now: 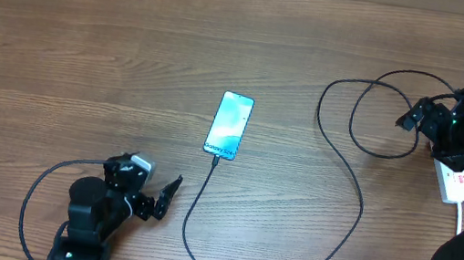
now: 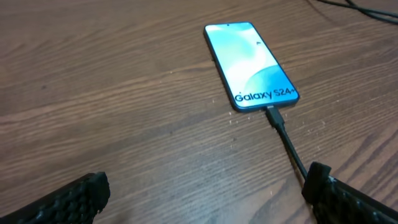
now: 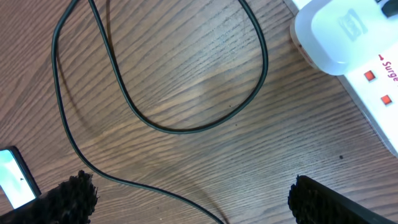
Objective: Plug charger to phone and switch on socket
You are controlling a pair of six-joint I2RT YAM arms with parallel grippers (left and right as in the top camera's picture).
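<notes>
Overhead: my left gripper (image 1: 157, 200) sits low near the front edge of the brown wood-grain table (image 1: 62, 31), fingers spread and empty. The slim rectangular phone with the blue-teal screen (image 1: 229, 126) lies beyond it, up and to its right, clear of the fingers. The thin black charger cable (image 1: 359, 204) leaves the phone's near end, sweeps down, then out to the right and up into a loop beside my right gripper (image 1: 411, 118), which is also released. The white oblong power strip (image 1: 456, 182) lies just below that gripper, partly under the arm.

Left wrist: the phone (image 2: 252, 65) is ahead of the gripper (image 2: 208, 180), with only bare table between the 2 black fingers (image 2: 74, 202). This view adds what the overhead cannot resolve: the connector tip (image 2: 275, 116) sits against the phone's "Galaxy S24+" end and looks seated in the port.

Right wrist: the gripper (image 3: 193, 190) is wide and holds nothing. The cable loop (image 3: 186, 127) lies ahead on the table. The power strip (image 3: 379, 99) is at upper right with small red switches (image 3: 370, 75) and a blocky white plug (image 3: 336, 34) on it, details only this view gives. A corner of the phone (image 3: 15, 177) shows at the left edge.
</notes>
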